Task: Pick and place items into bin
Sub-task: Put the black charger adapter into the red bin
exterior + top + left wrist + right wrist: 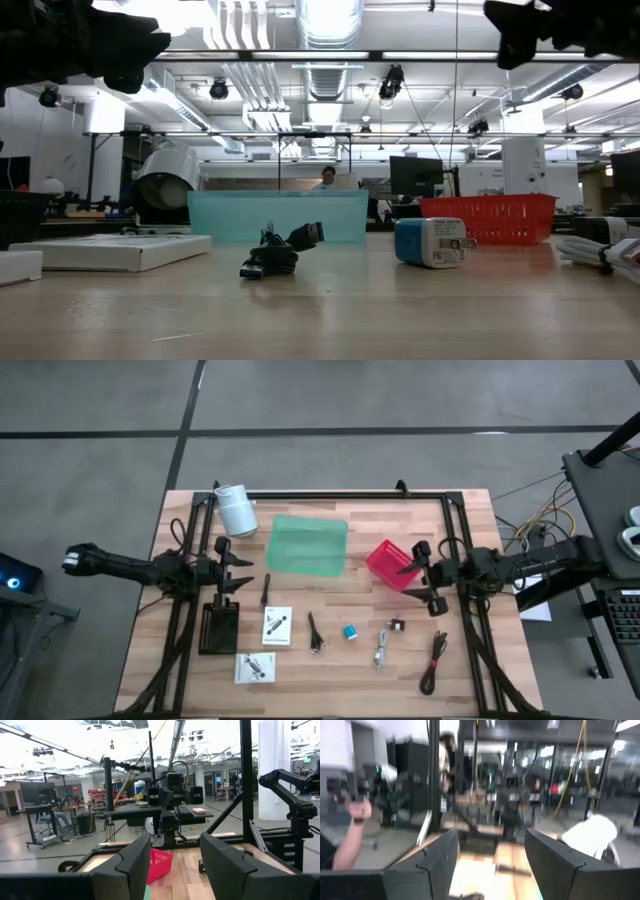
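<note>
While the left arm waits, a white container flanks the green bin.

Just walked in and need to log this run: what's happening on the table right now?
Nothing is being handled at this moment. The left gripper and right gripper both are open at the table's sides, holding nothing. The green bin and red basket stand at the back. The items lie loose toward the front: two white packets, a blue cylinder, a silver cable, and several black cables. A white container lies at the back left.
</note>
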Controlling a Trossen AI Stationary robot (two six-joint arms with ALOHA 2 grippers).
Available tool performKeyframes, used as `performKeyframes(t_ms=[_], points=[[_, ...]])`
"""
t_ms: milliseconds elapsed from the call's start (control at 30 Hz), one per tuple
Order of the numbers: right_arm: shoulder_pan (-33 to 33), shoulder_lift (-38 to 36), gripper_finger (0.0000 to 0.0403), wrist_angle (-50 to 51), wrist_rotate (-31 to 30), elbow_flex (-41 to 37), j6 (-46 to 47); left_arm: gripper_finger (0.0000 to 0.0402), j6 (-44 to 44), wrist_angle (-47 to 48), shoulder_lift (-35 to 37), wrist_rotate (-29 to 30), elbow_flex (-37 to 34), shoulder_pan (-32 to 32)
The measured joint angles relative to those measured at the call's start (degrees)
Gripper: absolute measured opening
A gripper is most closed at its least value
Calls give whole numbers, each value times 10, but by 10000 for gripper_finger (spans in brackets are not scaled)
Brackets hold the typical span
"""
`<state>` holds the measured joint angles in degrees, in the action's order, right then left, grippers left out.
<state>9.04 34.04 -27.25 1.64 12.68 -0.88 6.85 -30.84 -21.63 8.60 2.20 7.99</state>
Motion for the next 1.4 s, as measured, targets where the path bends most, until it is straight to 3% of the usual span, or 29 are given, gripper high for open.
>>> performKeyframes(t_ms=[233,433,867,1400], points=[[49,124,217,279,-5,157,110,157,0,-1,0,1,0,0],[105,234,217,384,-82,246,199,158,0,-1,0,3,0,0],[181,423,217,758,-119,399,470,158,1,-2,0,3,0,0],[221,529,217,778,-102,409,498,158,1,-2,0,3,0,0]])
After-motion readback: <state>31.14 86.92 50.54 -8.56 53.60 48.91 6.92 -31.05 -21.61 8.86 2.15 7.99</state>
